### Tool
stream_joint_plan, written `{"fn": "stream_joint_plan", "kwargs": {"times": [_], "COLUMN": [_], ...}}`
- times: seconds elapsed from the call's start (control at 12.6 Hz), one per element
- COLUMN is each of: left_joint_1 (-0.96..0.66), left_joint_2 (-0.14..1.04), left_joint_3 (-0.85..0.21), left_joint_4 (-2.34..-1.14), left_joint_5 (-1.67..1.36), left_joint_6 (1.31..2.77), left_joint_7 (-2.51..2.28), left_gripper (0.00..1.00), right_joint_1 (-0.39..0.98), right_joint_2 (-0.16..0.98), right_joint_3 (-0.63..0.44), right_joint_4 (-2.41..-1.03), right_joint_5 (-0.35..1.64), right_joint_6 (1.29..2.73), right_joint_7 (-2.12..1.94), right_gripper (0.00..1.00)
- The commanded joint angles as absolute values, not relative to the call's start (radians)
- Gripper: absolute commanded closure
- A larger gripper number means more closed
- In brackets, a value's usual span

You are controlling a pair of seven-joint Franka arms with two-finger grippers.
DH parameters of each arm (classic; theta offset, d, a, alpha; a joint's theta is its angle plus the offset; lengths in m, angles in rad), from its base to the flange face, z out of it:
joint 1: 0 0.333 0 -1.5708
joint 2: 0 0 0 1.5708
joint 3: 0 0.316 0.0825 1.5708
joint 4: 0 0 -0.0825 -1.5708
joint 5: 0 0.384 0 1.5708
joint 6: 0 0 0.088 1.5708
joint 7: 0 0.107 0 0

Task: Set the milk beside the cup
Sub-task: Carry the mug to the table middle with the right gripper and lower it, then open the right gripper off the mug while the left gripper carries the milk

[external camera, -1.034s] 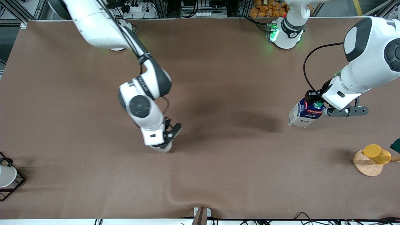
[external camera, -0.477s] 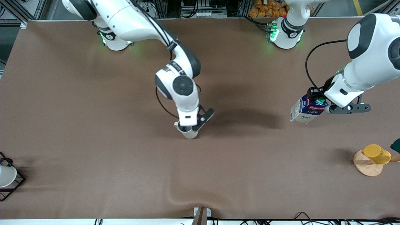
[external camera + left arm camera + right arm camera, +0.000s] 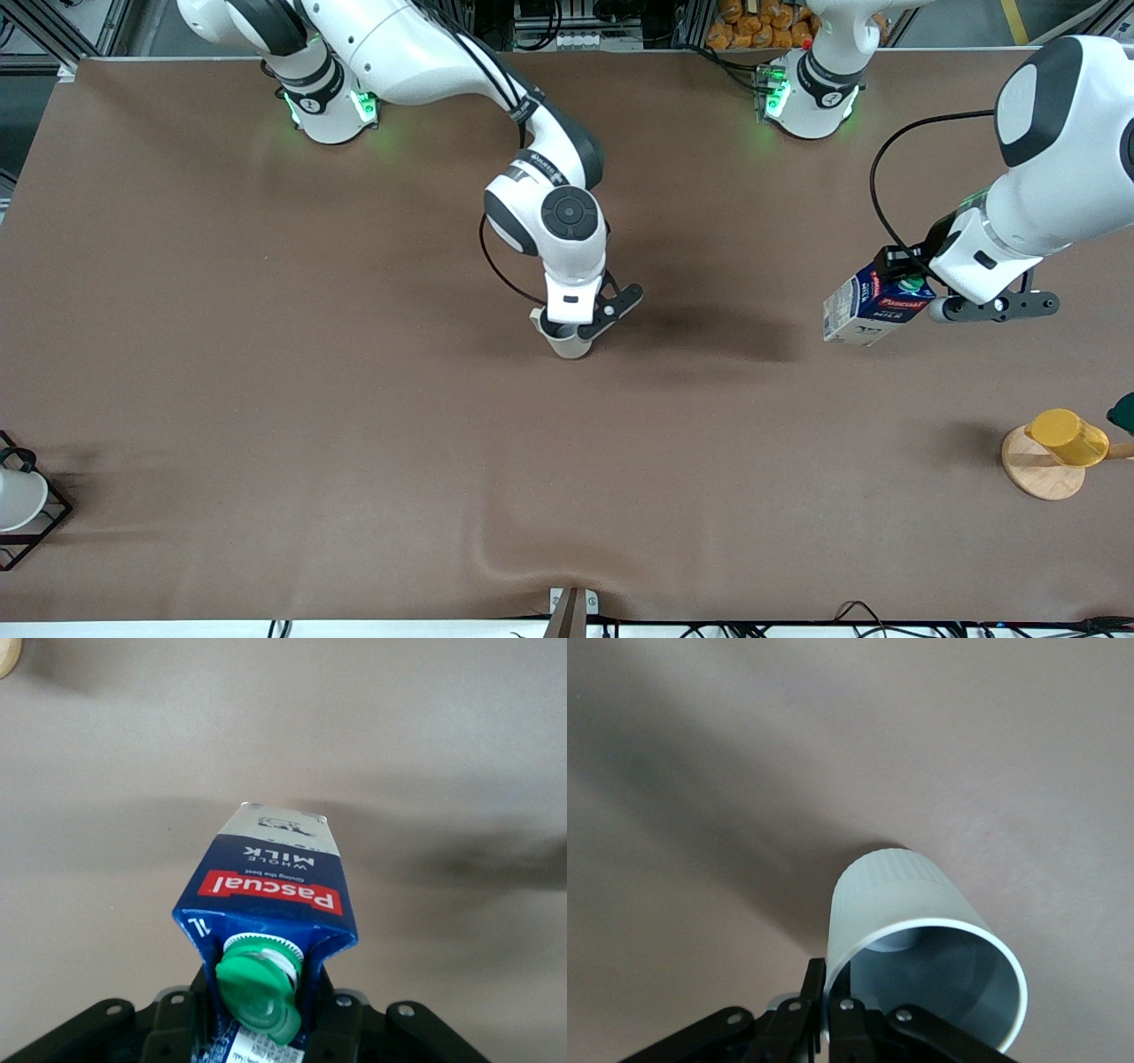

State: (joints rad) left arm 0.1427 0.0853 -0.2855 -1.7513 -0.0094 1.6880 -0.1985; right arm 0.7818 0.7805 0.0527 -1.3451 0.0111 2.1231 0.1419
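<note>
The cup (image 3: 567,342), pale grey-beige, is at the middle of the table. My right gripper (image 3: 574,330) is shut on its rim, one finger inside and one outside, as the right wrist view shows for the gripper (image 3: 833,992) and the cup (image 3: 912,904). I cannot tell whether the cup rests on the cloth or hangs just above it. The milk (image 3: 873,308), a dark blue carton with a red band and green cap, hangs tilted in my left gripper (image 3: 912,288) over the table toward the left arm's end. The left wrist view shows the gripper (image 3: 261,1019) shut on the milk's (image 3: 275,881) top.
A yellow cup (image 3: 1067,436) hangs on a wooden mug tree nearer the front camera than the milk. A white cup in a black wire rack (image 3: 22,501) sits at the right arm's end. The brown cloth has a wrinkle (image 3: 523,567) near the front edge.
My right gripper has carried the cup toward the left arm's end and away from the front camera, to the table's middle. My left gripper with the milk has shifted only slightly.
</note>
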Motion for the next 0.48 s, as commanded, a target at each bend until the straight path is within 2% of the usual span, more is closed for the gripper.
{"fn": "stream_joint_plan", "kwargs": {"times": [0.0,0.08,0.16,0.4], "left_joint_1": [0.147,0.146,0.141,0.106], "left_joint_2": [0.086,0.087,0.087,0.089], "left_joint_3": [-0.293,-0.296,-0.298,-0.301], "left_joint_4": [-1.743,-1.743,-1.743,-1.736], "left_joint_5": [-0.032,-0.032,-0.032,-0.031], "left_joint_6": [1.671,1.671,1.671,1.671], "left_joint_7": [-0.241,-0.247,-0.259,-0.305], "left_gripper": [0.61,0.61,0.61,0.61], "right_joint_1": [0.793,0.793,0.798,0.802], "right_joint_2": [0.805,0.805,0.804,0.775], "right_joint_3": [0.041,0.041,0.041,0.038], "right_joint_4": [-1.321,-1.321,-1.321,-1.321], "right_joint_5": [0.029,0.025,0.022,0.028], "right_joint_6": [2.125,2.134,2.164,2.166], "right_joint_7": [0.161,0.161,0.16,0.225], "right_gripper": [0.82,0.26,0.0,0.0]}}
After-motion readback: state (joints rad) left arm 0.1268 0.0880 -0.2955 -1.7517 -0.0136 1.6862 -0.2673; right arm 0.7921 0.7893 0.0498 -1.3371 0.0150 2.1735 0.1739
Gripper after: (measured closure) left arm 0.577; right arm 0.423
